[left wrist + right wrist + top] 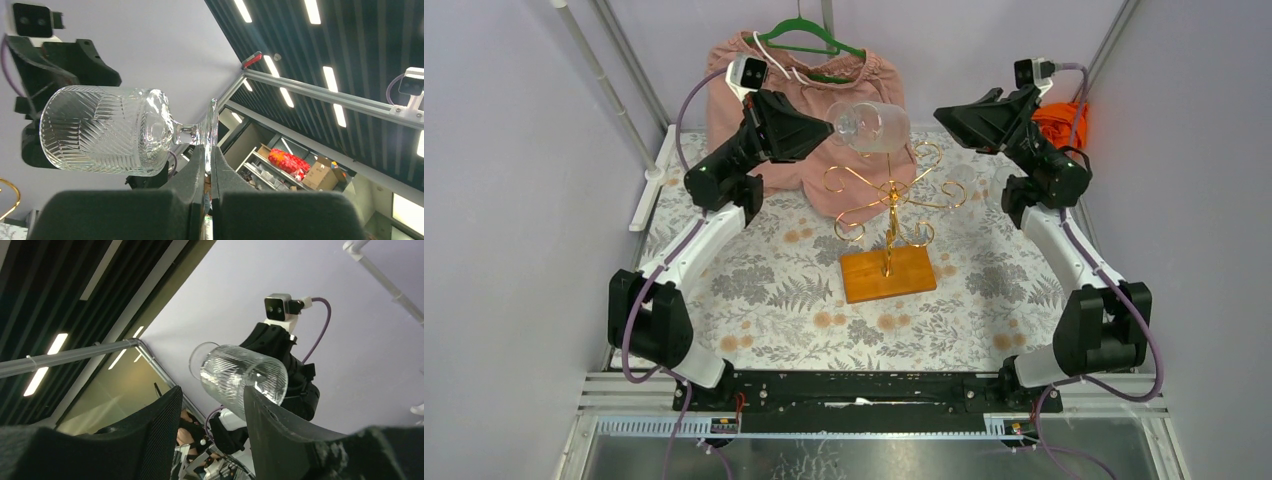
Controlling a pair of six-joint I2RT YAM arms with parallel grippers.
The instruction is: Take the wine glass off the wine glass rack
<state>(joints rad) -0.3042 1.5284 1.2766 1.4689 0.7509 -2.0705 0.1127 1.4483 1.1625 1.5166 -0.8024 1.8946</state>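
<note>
1. Left gripper (207, 156) clamped on the foot of the wine glass (107, 131). Bowl lies sideways, raised above the wine glass rack (889, 205).
2. Right gripper (211, 396) jaws apart, empty, short of the rim.
3. Thin edge grip, likely slippery: carry slowly, clear of the scroll arms.
4. Floral tablecloth (764, 285) below. Pink garment (744, 75) on a green hanger (809, 35) behind.

Open air between wine glass (871, 126) and right fingers (964, 118); scroll arms of the wine glass rack (889, 228) beneath.
</note>
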